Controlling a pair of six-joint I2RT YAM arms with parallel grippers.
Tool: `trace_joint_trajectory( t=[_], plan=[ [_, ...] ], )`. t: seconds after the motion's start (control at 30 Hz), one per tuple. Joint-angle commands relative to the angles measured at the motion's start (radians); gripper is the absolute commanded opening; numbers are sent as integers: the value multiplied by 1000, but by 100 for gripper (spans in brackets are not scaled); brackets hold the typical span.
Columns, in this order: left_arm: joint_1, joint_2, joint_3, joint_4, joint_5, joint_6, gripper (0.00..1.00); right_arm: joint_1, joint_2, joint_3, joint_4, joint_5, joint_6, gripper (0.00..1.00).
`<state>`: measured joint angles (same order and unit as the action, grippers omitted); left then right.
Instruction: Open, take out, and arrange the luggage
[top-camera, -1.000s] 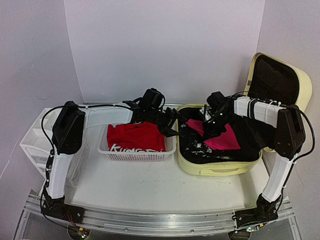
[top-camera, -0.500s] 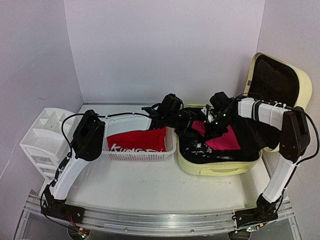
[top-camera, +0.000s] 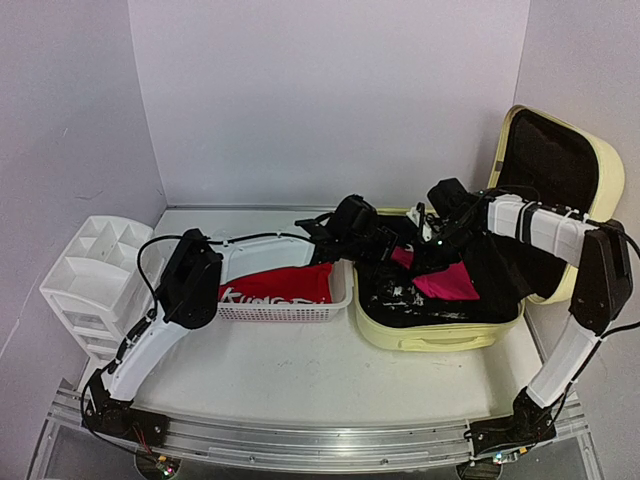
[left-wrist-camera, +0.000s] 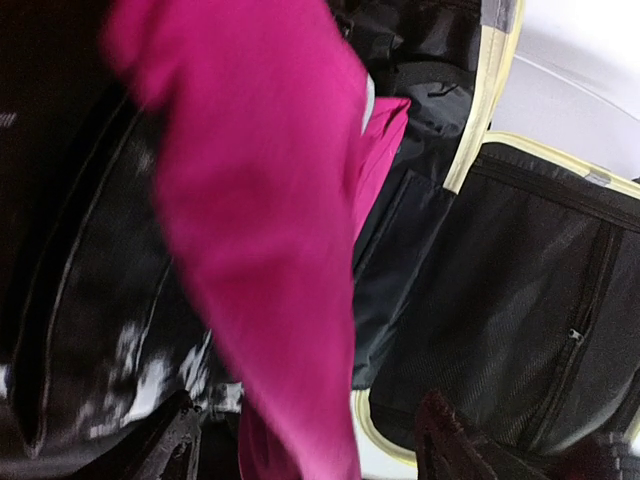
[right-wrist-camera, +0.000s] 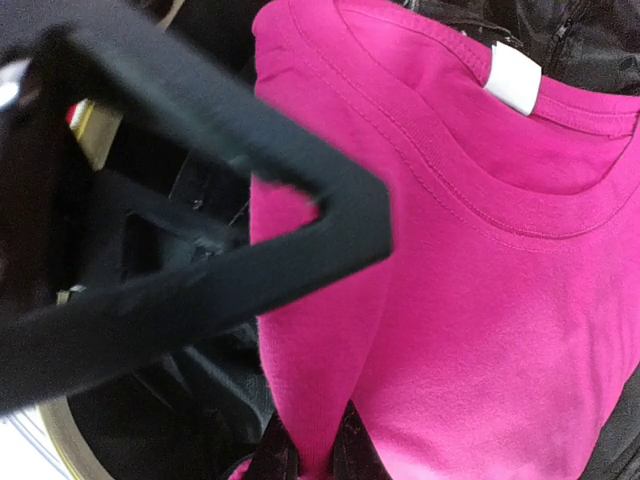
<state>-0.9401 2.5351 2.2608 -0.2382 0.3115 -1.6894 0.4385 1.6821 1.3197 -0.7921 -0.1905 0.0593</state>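
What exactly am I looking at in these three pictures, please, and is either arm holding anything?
Two robot arms, the left arm and the right arm, are bolted to the near edge of a table. The wide picture comes from a fixed camera above and behind them. The two close-ups come from a camera on each wrist. On the table stand the open pale-yellow luggage, a white basket with a red garment in it, and a white drawer unit. The right pincer is shut on a fold of a pink T-shirt over the luggage. The left pincer is open close to that shirt and holds nothing.
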Motion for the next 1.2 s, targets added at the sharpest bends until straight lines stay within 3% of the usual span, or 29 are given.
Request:
trace_joint_trajectory(
  t=[0.0, 0.37, 0.77, 0.9, 1.0, 1.17],
  plan=[
    [14, 89, 91, -57, -41, 3, 73, 4, -68, -6, 30, -49, 0, 0],
    [18, 121, 158, -63, -108, 128, 47, 7, -115, -37, 18, -83, 0, 0],
    [23, 20, 156, -39, -116, 393, 1, 23, -138, -27, -45, -132, 5, 0],
    [18, -52, 88, -38, -100, 487, 0, 43, -129, -22, -70, -144, 0, 0],
    [12, -116, 29, -38, -106, 574, 0, 45, -134, -19, -70, -169, 19, 9],
    [9, -231, -104, -41, -119, 676, 0, 45, -145, 3, -88, -175, 60, 47]
  ],
)
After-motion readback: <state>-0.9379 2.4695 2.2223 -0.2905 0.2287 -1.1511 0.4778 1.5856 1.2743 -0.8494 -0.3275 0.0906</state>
